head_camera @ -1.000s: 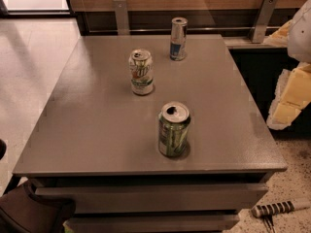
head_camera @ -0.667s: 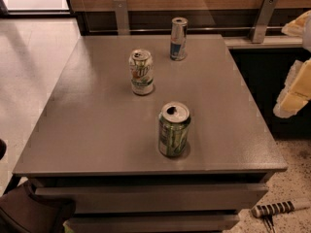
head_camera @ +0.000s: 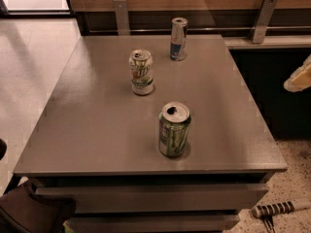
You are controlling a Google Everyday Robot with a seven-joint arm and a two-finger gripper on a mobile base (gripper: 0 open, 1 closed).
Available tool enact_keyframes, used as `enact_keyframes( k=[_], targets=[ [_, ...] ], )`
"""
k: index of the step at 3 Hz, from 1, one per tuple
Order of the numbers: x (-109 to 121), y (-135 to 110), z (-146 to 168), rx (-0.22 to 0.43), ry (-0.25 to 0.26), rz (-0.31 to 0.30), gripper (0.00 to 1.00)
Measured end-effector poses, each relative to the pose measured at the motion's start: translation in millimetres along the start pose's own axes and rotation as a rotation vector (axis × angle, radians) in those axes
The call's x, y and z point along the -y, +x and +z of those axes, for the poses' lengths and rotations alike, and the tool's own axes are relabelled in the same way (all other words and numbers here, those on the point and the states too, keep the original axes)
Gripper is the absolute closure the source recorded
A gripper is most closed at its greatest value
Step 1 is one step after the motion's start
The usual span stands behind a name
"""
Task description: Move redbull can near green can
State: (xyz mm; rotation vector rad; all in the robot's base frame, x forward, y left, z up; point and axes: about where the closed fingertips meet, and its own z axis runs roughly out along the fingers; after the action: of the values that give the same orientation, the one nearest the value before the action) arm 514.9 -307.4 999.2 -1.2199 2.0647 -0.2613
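Observation:
The redbull can (head_camera: 179,39), slim and silver with a blue lower part, stands upright at the far middle of the grey table (head_camera: 97,130). The green can (head_camera: 174,129), olive-green with pale label patches and an opened silver top, stands upright near the table's front edge, right of centre. The two cans are far apart. My gripper (head_camera: 299,77) shows only as a pale, cream-coloured part at the right edge of the view, off the table's right side and well away from both cans. It holds nothing that I can see.
A white can with a green and red logo (head_camera: 142,72) stands upright between the other two, left of centre. A wood-panelled wall with metal brackets (head_camera: 262,18) runs behind the table. A striped tool (head_camera: 279,208) lies on the floor at the lower right.
The pale gripper part at the right edge has drawn further out of view, upward and to the right. The three cans have not moved.

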Motion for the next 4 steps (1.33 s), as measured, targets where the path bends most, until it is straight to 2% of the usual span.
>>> enact_keyframes(
  k=[1,2,3,4],
  targets=[
    [55,-28,34,0.246,0.109,0.11,0.0],
    [78,-48,54,0.363,0.133,0.16,0.0],
    [82,-50,58,0.379,0.136,0.171,0.0],
    [79,-56,68,0.368,0.121,0.172,0.0]
  ],
)
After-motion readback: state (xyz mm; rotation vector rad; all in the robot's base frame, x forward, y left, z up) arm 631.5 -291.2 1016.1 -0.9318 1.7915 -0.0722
